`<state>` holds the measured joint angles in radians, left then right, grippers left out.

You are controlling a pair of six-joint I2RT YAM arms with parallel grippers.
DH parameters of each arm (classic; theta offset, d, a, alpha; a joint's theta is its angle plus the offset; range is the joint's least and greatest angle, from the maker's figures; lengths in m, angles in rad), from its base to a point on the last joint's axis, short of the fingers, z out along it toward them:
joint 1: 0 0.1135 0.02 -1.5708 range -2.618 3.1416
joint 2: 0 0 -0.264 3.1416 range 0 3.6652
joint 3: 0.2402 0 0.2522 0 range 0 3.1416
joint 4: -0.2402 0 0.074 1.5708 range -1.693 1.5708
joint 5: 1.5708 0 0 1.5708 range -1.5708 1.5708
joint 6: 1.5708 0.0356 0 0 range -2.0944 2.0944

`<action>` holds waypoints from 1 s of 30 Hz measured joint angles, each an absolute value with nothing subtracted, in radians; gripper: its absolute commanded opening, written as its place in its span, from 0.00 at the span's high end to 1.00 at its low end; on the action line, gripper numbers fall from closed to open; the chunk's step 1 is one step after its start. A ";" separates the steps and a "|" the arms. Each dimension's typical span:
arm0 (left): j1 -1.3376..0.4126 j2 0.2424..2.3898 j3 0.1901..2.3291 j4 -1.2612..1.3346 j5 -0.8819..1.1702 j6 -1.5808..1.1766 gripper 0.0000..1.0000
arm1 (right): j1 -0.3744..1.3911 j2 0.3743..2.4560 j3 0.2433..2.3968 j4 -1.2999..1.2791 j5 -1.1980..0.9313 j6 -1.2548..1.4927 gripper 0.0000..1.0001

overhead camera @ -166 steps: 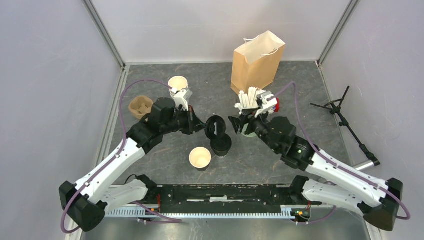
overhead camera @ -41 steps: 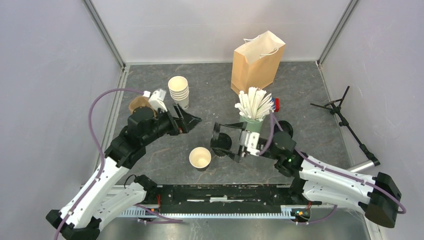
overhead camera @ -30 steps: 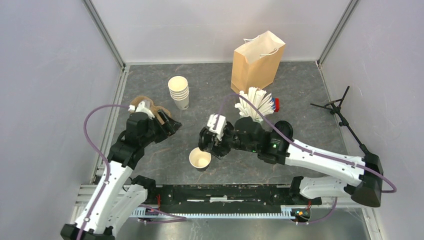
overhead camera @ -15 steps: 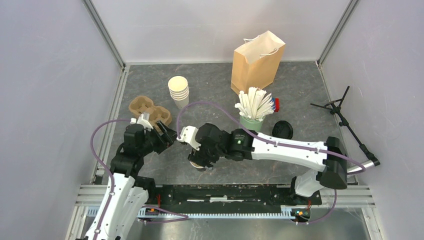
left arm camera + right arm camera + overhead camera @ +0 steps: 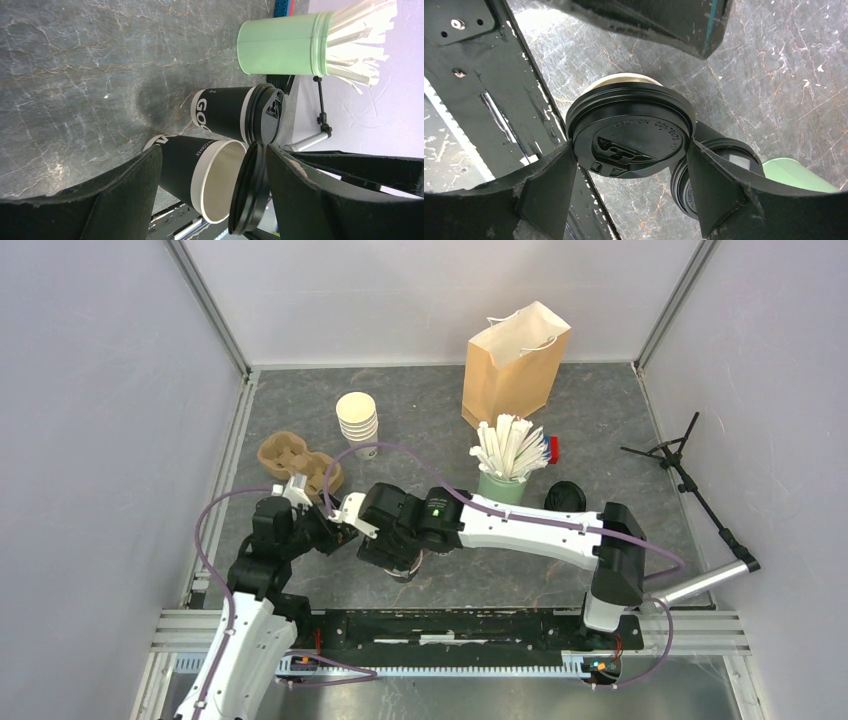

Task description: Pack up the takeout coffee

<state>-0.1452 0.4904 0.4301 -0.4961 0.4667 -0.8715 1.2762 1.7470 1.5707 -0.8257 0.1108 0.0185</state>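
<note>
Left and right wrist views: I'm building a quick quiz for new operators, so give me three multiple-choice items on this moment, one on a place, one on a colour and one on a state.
1. Where does the right gripper hold the black lid?
A. at the mouth of the open cup
B. far from every cup
C. underneath a cup

2. What colour is the cup of white sticks?
A. red
B. brown
C. green

3. How do the fingers of the left gripper stand?
A. shut tight
B. open
C. shut on a cup

Answers:
1 A: the left wrist view shows the lid edge-on right at that cup's rim.
2 C: its wall is pale green.
3 B: its two fingers stand wide apart.
</note>
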 measured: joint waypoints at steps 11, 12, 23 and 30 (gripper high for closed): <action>-0.145 0.490 0.361 -0.423 0.533 -0.930 0.21 | 1.276 1.787 1.596 -0.878 0.117 -0.014 0.14; -0.145 0.490 0.359 -0.417 0.534 -0.931 0.21 | 1.276 1.787 1.598 -0.878 0.117 -0.015 0.14; -0.145 0.490 0.353 -0.408 0.541 -0.935 0.21 | 1.276 1.787 1.662 -0.907 0.117 -0.024 0.15; -0.145 0.490 0.345 -0.370 0.581 -0.939 0.20 | 1.276 1.787 1.666 -0.947 0.115 -0.032 0.15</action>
